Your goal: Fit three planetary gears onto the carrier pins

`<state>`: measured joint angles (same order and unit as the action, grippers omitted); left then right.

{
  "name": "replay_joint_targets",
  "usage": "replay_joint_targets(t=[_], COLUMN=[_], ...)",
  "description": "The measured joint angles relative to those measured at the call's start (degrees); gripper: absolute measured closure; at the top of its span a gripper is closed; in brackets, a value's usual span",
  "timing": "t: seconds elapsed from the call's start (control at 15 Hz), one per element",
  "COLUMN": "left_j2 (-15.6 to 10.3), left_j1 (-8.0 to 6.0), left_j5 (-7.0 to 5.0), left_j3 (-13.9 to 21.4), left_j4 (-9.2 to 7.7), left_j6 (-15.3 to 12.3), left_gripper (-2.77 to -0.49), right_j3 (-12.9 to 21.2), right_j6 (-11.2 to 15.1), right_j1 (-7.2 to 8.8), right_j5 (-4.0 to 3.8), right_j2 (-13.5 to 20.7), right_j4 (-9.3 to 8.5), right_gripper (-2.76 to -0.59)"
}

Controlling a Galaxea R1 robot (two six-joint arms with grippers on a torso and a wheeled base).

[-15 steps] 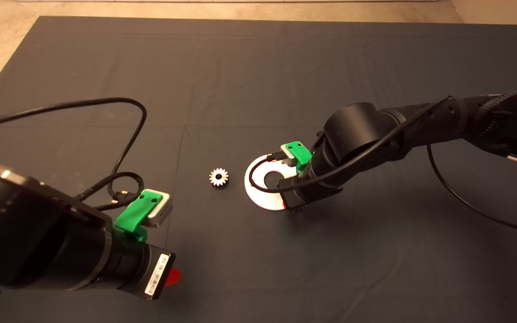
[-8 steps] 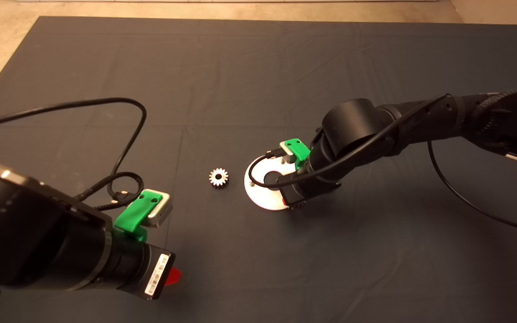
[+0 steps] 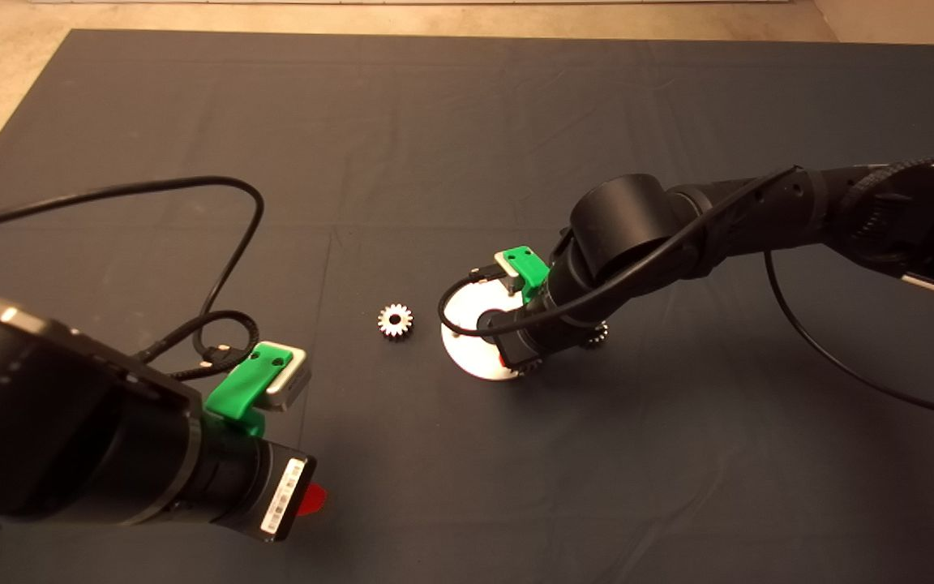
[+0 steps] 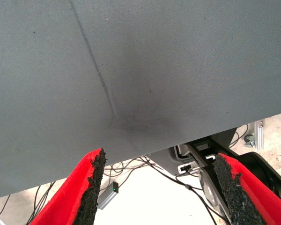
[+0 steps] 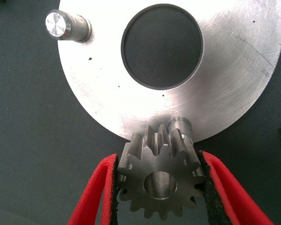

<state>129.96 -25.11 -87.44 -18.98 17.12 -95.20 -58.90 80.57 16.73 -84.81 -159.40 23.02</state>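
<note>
Only the right wrist view shows us the right gripper (image 5: 159, 187) clamping a gear (image 5: 160, 180) beside a pin (image 5: 180, 125). Our left gripper (image 4: 159, 187), head view's lower left, gapes empty.

Right claw (image 5: 159, 187) clamped, left claw (image 4: 159, 187) agape

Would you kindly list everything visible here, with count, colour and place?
Planetary gears: three, silver-grey; one held at the disc's edge beside a pin, one loose on the mat to the disc's left, one partly hidden by the right arm.
Carrier pins: two visible, silver, both bare.
Disc: one, silver, mid-mat.
Mat: one, dark.
Right gripper: shut on the gear.
Left gripper: open, parked over the mat's lower-left edge.
</note>
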Motion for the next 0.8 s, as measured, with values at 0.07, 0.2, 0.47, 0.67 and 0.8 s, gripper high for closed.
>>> replay_joint_targets(t=[0.07, 0.2, 0.47, 0.67, 0.8], left_j2=[0.0, 0.0, 0.0, 0.0, 0.0], left_j1=[0.00, 0.00, -0.02, -0.01, 0.00], left_j5=[-0.02, -0.02, 0.01, -0.02, -0.02], left_j3=[0.0, 0.0, 0.0, 0.0, 0.0], left_j4=[0.00, 0.00, 0.00, 0.00, 0.00], left_j6=[0.0, 0.0, 0.0, 0.0, 0.0], left_gripper=[-1.64, -1.64, -1.64, -1.64, -1.64], right_j3=[0.0, 0.0, 0.0, 0.0, 0.0], right_j6=[0.0, -0.1, -0.7, -1.1, -1.1], right_j1=[0.00, 0.00, 0.00, 0.16, 0.37], right_j5=[-0.02, -0.11, -0.30, -0.80, -0.85], right_j2=[0.0, 0.0, 0.0, 0.0, 0.0], right_j4=[0.00, 0.00, 0.00, 0.02, 0.02], right_gripper=[-0.95, -0.95, -0.95, -0.95, -0.95])
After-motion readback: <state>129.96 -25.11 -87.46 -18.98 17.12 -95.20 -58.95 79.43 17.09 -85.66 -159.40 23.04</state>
